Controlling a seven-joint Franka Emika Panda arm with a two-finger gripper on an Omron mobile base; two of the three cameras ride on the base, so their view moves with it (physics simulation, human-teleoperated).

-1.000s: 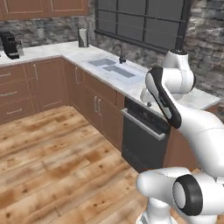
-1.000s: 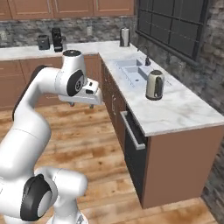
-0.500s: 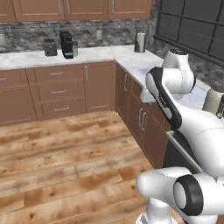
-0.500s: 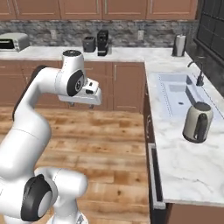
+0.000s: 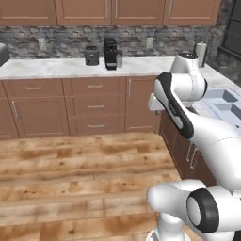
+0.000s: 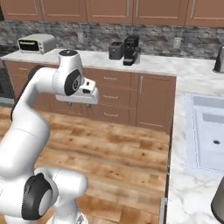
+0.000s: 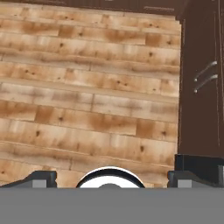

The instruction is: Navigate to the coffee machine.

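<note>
- Toaster oven (image 6: 36, 43) sits far left on the marble table (image 6: 87, 57), at about 10 o'clock in the right base view.
- Next along, the small dark toaster (image 5: 92, 55) stands just beside the coffee machine (image 5: 110, 53), on its left.
- The coffee machine is tall and black, upright against the stone back wall; from the left base it's at 12 o'clock, from the right base (image 6: 131, 50) a touch past 12.
- Wooden drawers (image 5: 95, 106) run below it, plank floor (image 7: 87, 109) in front.
- End effector (image 7: 111, 179) hangs over the floor, both fingertips (image 7: 41, 178) far apart, nothing between them.
- Sink (image 6: 209, 131) lies at 3 o'clock on the side table.
</note>
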